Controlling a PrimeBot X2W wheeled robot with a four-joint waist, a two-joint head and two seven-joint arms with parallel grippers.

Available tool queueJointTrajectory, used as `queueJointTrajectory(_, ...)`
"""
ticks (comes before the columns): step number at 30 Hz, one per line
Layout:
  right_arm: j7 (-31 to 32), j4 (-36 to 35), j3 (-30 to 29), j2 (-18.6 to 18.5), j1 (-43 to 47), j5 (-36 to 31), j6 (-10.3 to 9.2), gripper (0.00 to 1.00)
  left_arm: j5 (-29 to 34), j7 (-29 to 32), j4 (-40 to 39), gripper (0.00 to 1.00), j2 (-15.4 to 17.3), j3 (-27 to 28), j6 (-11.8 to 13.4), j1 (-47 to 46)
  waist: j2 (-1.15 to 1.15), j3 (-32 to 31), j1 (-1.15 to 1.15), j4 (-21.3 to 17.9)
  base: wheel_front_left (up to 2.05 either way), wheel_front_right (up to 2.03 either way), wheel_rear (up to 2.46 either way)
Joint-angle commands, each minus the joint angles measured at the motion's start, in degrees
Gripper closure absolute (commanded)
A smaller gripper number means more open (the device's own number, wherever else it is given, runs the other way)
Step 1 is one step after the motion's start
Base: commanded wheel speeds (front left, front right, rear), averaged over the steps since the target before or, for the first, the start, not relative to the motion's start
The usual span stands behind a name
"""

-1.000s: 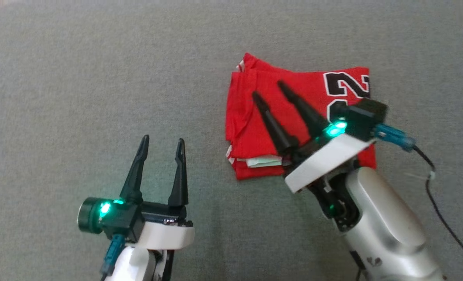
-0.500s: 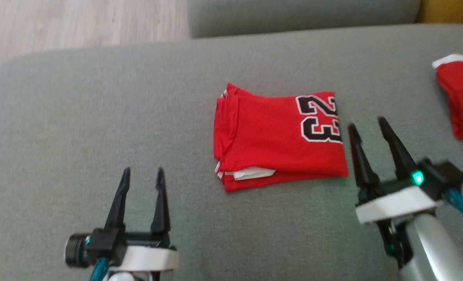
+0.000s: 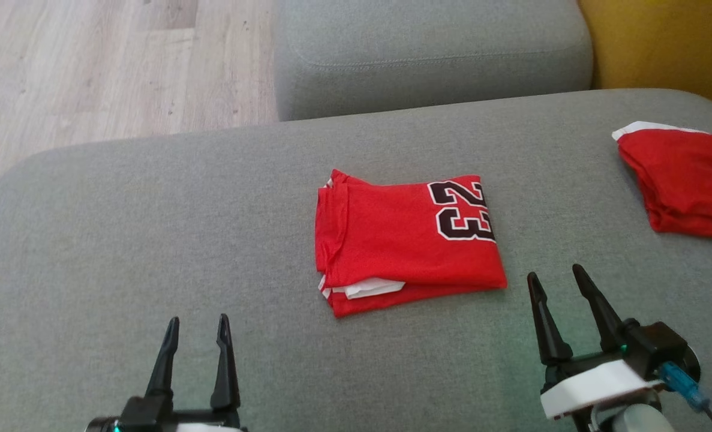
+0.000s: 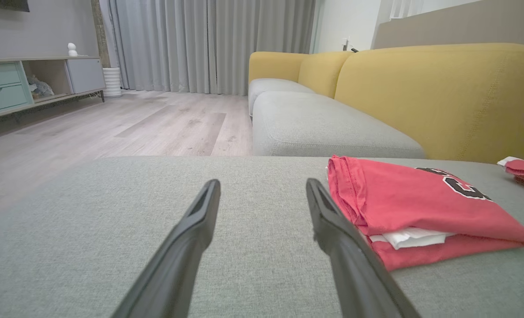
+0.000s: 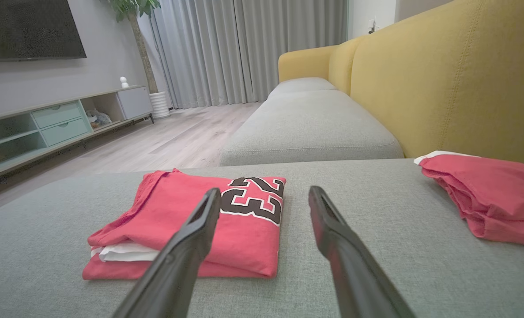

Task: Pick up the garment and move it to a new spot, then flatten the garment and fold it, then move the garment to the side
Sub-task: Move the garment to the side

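Your garment lies folded mid-way across the grey seat cushion, its long axis running left to right in the head view, numerals at the right end. It sits ahead of both grippers. The right gripper is nearer, just off the near right corner, while the left gripper is well apart. Both stand spread wide, holding nothing. For shifting it aside, the right arm looks better placed.

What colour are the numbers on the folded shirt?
The numbers are black, outlined white; head view shows them best.
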Motion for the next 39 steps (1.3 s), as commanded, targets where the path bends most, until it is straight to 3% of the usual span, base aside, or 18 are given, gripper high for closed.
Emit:
queueJointTrajectory(1,-0.6,-1.5,1.0,0.2,-1.4,-0.5,-0.04,0.0,0.7,-0.3,-1.2,0.0,-0.2,2.3,-0.2,-1.3,0.0,-0.2,0.01,-0.1,0.0,0.0,0.0)
queueJointTrajectory(31,-0.6,0.5,0.5,0.6,-2.5,-1.1,-0.04,0.0,1.7,-0.3,-1.6,0.0,-0.2,2.6,0.2,-0.9,0.0,1.5,0.01,0.3,0.0,0.0,0.0)
queueJointTrajectory(39,-0.6,8.5,1.8,-0.4,-10.1,2.8,-0.04,0.0,2.2,-0.3,-2.7,0.0,-0.2,1.6,0.3,-3.1,0.0,6.6,0.01,0.8,0.0,0.0,0.0)
